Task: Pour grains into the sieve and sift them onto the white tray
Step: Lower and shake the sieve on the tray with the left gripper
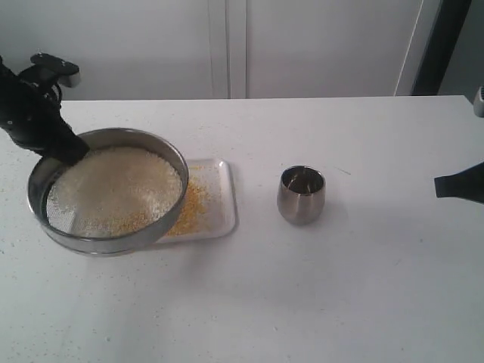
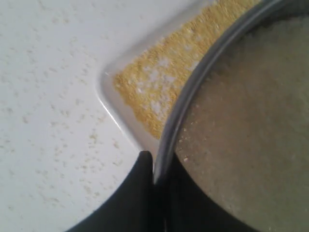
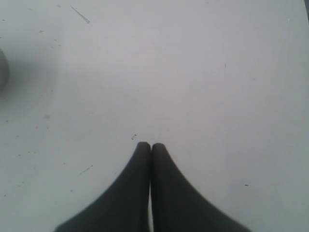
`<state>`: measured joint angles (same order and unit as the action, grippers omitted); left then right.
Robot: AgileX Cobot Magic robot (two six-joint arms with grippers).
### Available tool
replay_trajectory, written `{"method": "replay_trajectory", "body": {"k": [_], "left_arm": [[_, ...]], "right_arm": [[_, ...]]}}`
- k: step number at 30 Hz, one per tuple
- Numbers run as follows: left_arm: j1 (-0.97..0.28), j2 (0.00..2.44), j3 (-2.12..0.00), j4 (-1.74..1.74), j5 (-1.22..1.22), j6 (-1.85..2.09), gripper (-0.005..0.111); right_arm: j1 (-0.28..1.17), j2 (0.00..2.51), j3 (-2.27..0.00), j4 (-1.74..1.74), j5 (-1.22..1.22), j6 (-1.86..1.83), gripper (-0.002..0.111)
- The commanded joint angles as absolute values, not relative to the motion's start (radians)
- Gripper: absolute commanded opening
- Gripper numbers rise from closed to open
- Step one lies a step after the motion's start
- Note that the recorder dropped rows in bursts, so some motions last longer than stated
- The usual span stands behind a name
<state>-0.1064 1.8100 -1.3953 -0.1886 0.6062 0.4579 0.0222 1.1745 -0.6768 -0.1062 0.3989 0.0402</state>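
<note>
pouring looks done: the cup (image 1: 301, 195) stands upright on the surface (image 1: 355, 287), apparently empty (its inside is dark). sifting is partly done. my left pincer (image 2: 155, 166) is clamped on the rim of the sieve (image 1: 113, 246), which sits over the left part of the tray (image 1: 224, 198). yellow grains (image 1: 193, 206) lie on the tray, while whitish ones and some yellow sit in the mesh, so more shaking is likely needed. my right pincer (image 3: 150, 147) is closed on nothing, well apart. count: one sieve, one tray, one cup.

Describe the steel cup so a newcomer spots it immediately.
On the white table, look right of the white tray near the middle: the small steel cup stands there alone. Unlike the wide, grain-filled sieve, it is narrow and rounded.
</note>
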Motion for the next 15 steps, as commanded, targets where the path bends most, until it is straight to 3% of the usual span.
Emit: {"method": "replay_trajectory", "body": {"k": [1, 6, 8, 12, 15], "left_arm": [[-0.047, 1.796, -1.395, -0.274, 0.569, -0.019, 0.000], [-0.116, 1.796, -1.395, -0.288, 0.665, 0.613, 0.000], [-0.115, 1.796, -1.397, -0.294, 0.634, 0.526, 0.000], [-0.078, 1.808, -1.397, -0.304, 0.532, -0.030, 0.000], [-0.125, 1.809, -1.397, -0.290, 0.554, 0.452, 0.000]], "right_arm": [[0.017, 1.169, -0.673, -0.105, 0.394, 0.042, 0.000], [0.017, 1.169, -0.673, -0.105, 0.394, 0.042, 0.000], [0.017, 1.169, -0.673, -0.105, 0.394, 0.042, 0.000], [0.017, 1.169, -0.673, -0.105, 0.396, 0.042, 0.000], [0.017, 1.169, -0.673, -0.105, 0.394, 0.042, 0.000]]}}
